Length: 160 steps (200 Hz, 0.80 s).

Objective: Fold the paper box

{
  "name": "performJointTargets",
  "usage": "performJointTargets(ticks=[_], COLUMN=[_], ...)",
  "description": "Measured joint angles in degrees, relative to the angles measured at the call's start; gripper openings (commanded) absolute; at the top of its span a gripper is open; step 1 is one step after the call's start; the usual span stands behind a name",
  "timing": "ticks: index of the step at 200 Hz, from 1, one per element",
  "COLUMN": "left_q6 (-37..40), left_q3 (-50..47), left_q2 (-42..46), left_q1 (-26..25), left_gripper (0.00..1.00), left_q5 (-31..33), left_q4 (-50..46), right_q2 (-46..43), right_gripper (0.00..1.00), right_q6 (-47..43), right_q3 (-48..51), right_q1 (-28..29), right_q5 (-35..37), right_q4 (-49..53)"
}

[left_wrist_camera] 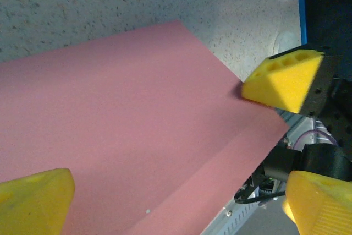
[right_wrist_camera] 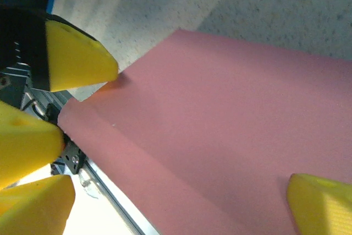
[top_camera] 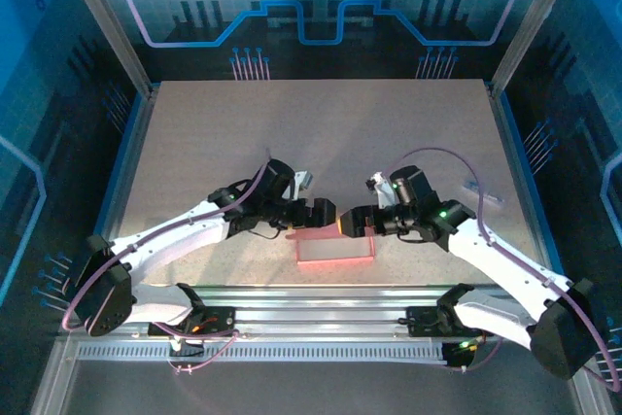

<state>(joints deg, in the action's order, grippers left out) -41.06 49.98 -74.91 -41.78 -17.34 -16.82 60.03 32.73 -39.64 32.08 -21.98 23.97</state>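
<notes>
Spread yellow fingertips (left_wrist_camera: pixel 33 202) of our left hand (top_camera: pixel 324 216) and right hand (top_camera: pixel 346 224) grip nothing; the paper box (top_camera: pixel 335 248) lies just beneath both, probably positioned for pressing its crease.

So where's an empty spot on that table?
The far stretch of the speckled beige table, up to the back wall, is bare. The near middle is crowded: the left pincer and right pincer meet over the pink cardboard box.
</notes>
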Motion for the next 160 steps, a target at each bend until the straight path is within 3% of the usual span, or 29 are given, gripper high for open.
performJointTargets(ticks=[58, 160], left_q6=[-2.54, -4.04], left_q3=[-5.86, -7.43], left_q2=[-0.04, 2.97], left_q1=[-0.59, -3.19], left_gripper=[0.99, 0.99], left_q5=[-1.55, 3.61], left_q4=[3.61, 2.25], right_q2=[-1.16, -5.79], right_gripper=[0.99, 0.98], right_q6=[2.75, 4.94], right_q3=[5.05, 8.44], right_q1=[0.0, 0.11], right_q5=[-0.74, 1.31], right_q4=[-3.15, -4.42])
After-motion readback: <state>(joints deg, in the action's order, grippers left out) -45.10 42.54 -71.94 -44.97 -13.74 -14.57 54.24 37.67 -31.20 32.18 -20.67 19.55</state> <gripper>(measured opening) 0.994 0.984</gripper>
